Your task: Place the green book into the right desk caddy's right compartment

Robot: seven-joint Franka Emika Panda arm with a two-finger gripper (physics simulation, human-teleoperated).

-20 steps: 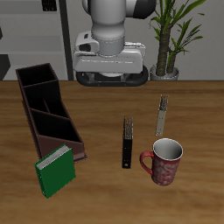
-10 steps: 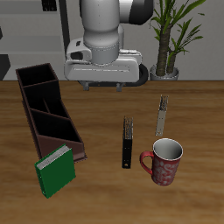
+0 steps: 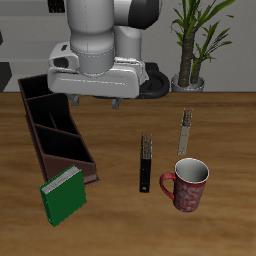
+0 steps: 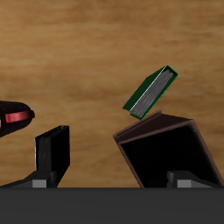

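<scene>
A wide wooden table [image 3: 220, 120] fills the scene, with a grey wall and a potted plant [image 3: 192, 40] behind it.

The robot arm is the biggest thing here. Its end effector [image 3: 95, 100] hangs high above the table, over the far part of the right desk caddy [image 3: 52, 135]. Two short finger tips poke down with a gap between them, and nothing is held in them, so it looks open.

The right desk caddy is a long dark box with no lid. It has four parts inside. All four look empty as far as I can see. The right compartment [image 3: 36, 89] is one of the two small parts side by side in the middle.

The green book [image 3: 63, 195] lies on the table near the front edge, just past the caddy's low end. It is tilted a bit. In the wrist view the green book [image 4: 150, 91] shows by the caddy's end too.

A black book [image 3: 146, 164], a slim beige book [image 3: 184, 131] and a red mug [image 3: 187, 185] stand off to the side.

The job has hardly begun, I think. The book is not picked up yet. The arm has to go to it, grab it, lift it and set it in the right compartment.
</scene>
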